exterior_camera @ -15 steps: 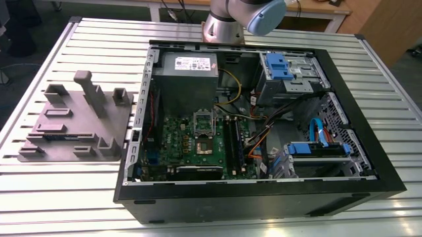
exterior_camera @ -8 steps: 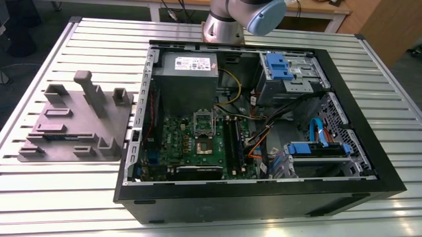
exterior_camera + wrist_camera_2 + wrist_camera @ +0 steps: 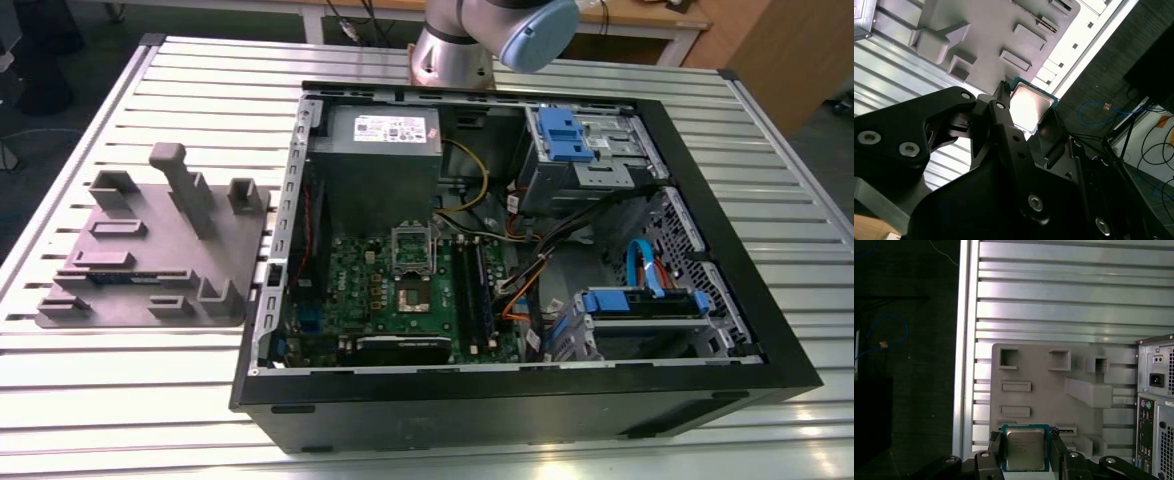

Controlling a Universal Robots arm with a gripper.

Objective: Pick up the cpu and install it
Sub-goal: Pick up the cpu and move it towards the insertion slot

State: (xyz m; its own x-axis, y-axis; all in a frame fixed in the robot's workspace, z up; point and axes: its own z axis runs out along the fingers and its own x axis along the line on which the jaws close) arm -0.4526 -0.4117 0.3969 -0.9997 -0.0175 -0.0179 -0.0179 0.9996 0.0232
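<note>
- We are finding a slatted metal table (image 3: 400, 60) carrying all the work. Its flat ribs are giving the case and the tray a level seat.
- We are noting the case (image 3: 534, 400) lying on its side with its panel off, so the board is facing upward and reachable from above.
- We are seeing the arm (image 3: 461, 45) standing at the far edge of the table, behind the case.
- We are recording the grey tray (image 3: 1049, 390) beside the case, on the exterior view's left. Its moulded pockets are evidently keeping parts in fixed spots.
- We are observing the board (image 3: 360, 290) flat in the case floor, with the socket (image 3: 410, 285) near its middle. The socket's frame appears raised, though we cannot be certain.
- We are finding the gripper (image 3: 1026, 452) open fairly wide, its fingers (image 3: 995, 450) pressing two opposite edges of the chip, leaving the metal top untouched.
- We are locating the cpu (image 3: 1025, 449) between those fingers, held flat with its shiny top toward the first wrist view. We are judging it clear of the tray and above the tray's edge, well apart from the socket.
</note>
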